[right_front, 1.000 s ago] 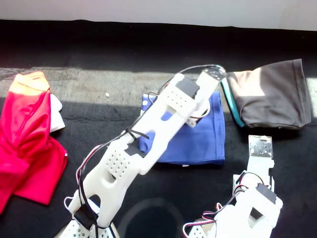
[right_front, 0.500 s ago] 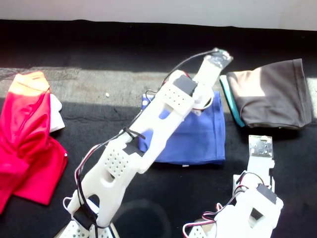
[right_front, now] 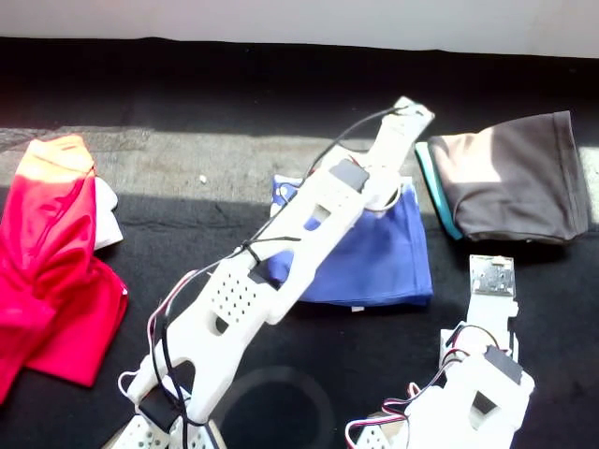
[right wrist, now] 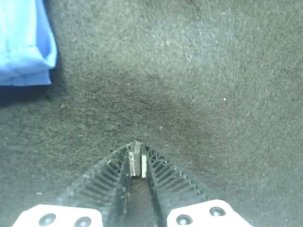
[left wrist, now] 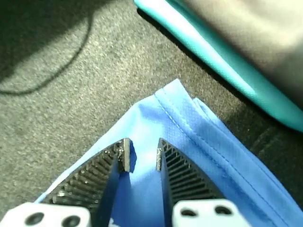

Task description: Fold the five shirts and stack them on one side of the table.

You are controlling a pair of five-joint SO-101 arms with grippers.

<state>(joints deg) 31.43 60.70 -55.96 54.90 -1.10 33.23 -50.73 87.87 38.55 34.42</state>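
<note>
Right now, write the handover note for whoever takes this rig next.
Left gripper: fingers slightly apart over the blue shirt's far corner, next to the teal shirt; it does not look clamped.
Right gripper: fingers shut, empty, over bare table near the blue shirt's edge.
Done: grey shirt folded on the teal shirt at the right side; blue shirt folded, mid-table.
To do: put the blue shirt on that stack; fold and stack the crumpled red shirt at the left and the white cloth beside it.

A black cloth (right_front: 140, 84) spreads across the surface, a pale wall (right_front: 281, 19) behind it.
</note>
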